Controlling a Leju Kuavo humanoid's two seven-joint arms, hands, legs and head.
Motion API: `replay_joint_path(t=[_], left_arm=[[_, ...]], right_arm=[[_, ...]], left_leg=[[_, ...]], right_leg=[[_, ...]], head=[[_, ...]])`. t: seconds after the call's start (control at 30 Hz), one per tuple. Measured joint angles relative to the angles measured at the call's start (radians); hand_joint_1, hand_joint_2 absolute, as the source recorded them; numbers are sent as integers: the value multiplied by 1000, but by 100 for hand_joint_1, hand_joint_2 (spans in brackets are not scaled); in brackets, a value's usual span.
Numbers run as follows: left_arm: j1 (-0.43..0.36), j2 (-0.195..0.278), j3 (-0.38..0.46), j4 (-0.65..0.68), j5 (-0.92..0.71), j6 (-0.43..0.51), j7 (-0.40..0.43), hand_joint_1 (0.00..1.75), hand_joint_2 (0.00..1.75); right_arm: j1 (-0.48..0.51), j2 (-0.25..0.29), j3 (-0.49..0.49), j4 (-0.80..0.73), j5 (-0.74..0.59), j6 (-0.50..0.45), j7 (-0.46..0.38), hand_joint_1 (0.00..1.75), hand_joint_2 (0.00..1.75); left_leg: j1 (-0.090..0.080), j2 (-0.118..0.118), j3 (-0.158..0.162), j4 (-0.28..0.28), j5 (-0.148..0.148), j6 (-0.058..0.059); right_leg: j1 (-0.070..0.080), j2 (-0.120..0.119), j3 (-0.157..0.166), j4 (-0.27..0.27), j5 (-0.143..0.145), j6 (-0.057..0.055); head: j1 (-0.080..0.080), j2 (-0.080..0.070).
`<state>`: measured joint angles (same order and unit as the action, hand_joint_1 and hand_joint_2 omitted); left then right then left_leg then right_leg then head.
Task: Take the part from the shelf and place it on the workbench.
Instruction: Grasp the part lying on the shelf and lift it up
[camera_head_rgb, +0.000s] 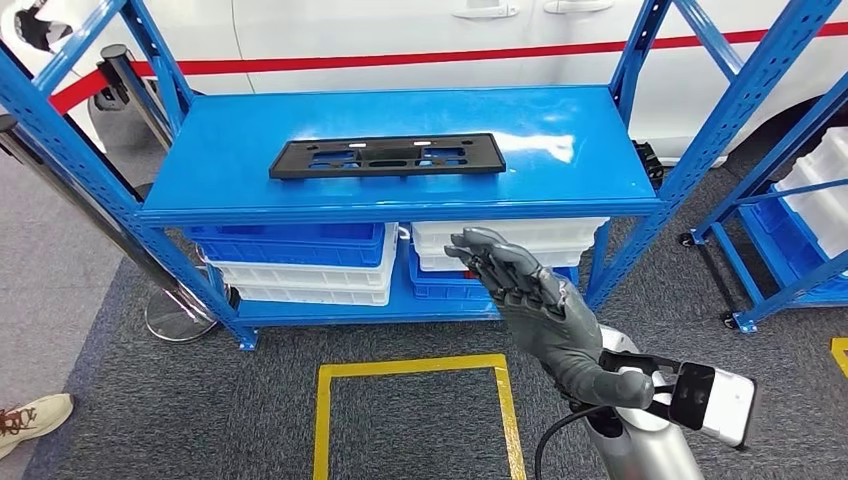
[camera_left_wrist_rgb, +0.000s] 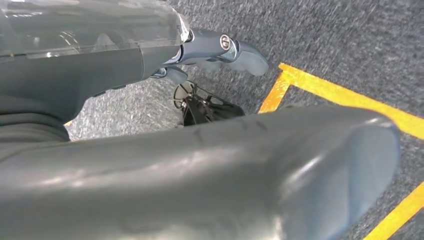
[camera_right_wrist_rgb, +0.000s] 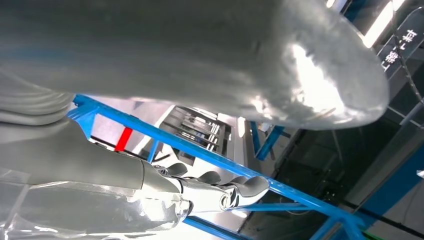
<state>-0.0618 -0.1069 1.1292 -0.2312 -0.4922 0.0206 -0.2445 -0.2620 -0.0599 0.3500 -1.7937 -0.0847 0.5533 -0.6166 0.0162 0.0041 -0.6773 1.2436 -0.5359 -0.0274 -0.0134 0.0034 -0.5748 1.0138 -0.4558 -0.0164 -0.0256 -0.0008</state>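
On the glossy blue shelf (camera_head_rgb: 250, 150) lies the part (camera_head_rgb: 388, 156), a flat black rectangular plate with cut-outs. Below and well apart, the right robot hand (camera_head_rgb: 530, 300) is raised, grey fingers (camera_head_rgb: 490, 255) spread, holding nothing. Left robot hand (camera_left_wrist_rgb: 210, 55) hangs over coarse grey carpet (camera_left_wrist_rgb: 350, 40), grasp unclear

- You have a blue metal shelf (camera_head_rgb: 230, 160) in front of you; its top board is glossy and carries one flat black part (camera_head_rgb: 388, 156), lying lengthwise near the middle.
- On the lower board you see stacked blue and white crates (camera_head_rgb: 310, 262) on the left and a second stack (camera_head_rgb: 520, 240) just beside it on the right.
- The shelf stands on grey carpet (camera_head_rgb: 150, 400) with a yellow taped rectangle (camera_head_rgb: 410, 368) marked near its front.
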Motion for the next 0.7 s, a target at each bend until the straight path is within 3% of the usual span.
replay_joint_path(t=[0.03, 0.1, 0.13, 0.27, 0.33, 0.4, 0.43, 0.47, 0.5, 0.57, 0.6, 0.63, 0.7], left_arm=[[0, 1, 0, 0, 1, -2, -1, 0, 0], [-1, 2, 3, 0, 2, -6, -4, 0, 0], [-1, 2, 4, 0, 3, -8, -5, 0, 0], [0, 2, 7, 0, 4, -12, -8, 0, 0], [-1, 3, 8, 0, 3, -12, -9, 0, 0], [-2, 3, 8, 0, 3, -12, -10, 0, 0], [-2, 4, 8, 0, 3, -12, -10, 0, 0], [-1, 4, 8, 0, 3, -12, -10, 0, 0], [0, 4, 8, 0, 3, -12, -10, 0, 0], [1, 3, 8, 0, 3, -13, -10, 0, 0], [1, 3, 8, 0, 3, -14, -10, 0, 0], [0, 2, 8, 0, 3, -14, -10, 0, 0], [-1, 2, 8, 0, 2, -16, -10, 0, 0]], right_arm=[[0, 0, 2, 2, 0, -1, 0, 0, 0], [1, 0, 6, 4, 2, -4, 0, 0, 0], [2, 0, 8, 4, 4, -7, 1, 0, 0], [4, 0, 15, 4, 16, -17, 4, 0, 0], [4, 0, 17, 4, 18, -19, 4, 0, 0], [9, 0, 18, 4, 18, -21, 4, 0, 0], [12, 0, 19, 4, 18, -21, 4, 0, 0], [15, 0, 20, 4, 18, -22, 4, 0, 0], [16, 0, 21, 4, 18, -22, 4, 0, 0], [17, 0, 22, 4, 17, -22, 4, 0, 0], [17, 0, 24, 4, 17, -23, 4, 0, 0], [16, 0, 25, 4, 16, -23, 4, 0, 0], [18, 0, 27, 3, 14, -24, 4, 0, 0]], left_leg=[[2, 0, 31, -66, 37, 0], [1, -1, 86, -182, 75, 6], [-1, -2, 99, -209, 77, 12], [-3, -4, 114, -226, 70, 41], [-3, -3, 127, -231, 67, 51], [-5, -3, 133, -232, 62, 58], [-7, -3, 135, -232, 57, 59], [-8, -4, 140, -231, 52, 59], [-9, -4, 147, -231, 45, 58], [-10, -5, 166, -233, 29, 54], [-10, -5, 175, -234, 22, 50], [-10, -4, 180, -235, 16, 46], [-10, -2, 193, -236, 12, 33]], right_leg=[[-1, 1, 3, 2, -4, 4], [1, 4, 6, 8, -12, 15], [2, 5, 6, 9, -13, 20], [0, 4, 5, 30, -15, 40], [-2, 2, -31, 103, -48, 45], [-2, 1, -104, 225, -98, 48], [-2, 1, -138, 270, -109, 49], [-1, 1, -157, 285, -101, 47], [0, 1, -157, 263, -73, 44], [4, -1, -116, 144, 15, 31], [10, -3, -95, 88, 34, 24], [14, -5, -80, 49, 36, 18], [22, -7, -68, 22, 19, 7]], head=[[0, 0], [0, 0], [1, 0], [2, 0], [2, 0], [2, 0], [2, 0], [2, 0], [2, 0], [2, 0], [2, 0], [3, 0], [4, 0]])
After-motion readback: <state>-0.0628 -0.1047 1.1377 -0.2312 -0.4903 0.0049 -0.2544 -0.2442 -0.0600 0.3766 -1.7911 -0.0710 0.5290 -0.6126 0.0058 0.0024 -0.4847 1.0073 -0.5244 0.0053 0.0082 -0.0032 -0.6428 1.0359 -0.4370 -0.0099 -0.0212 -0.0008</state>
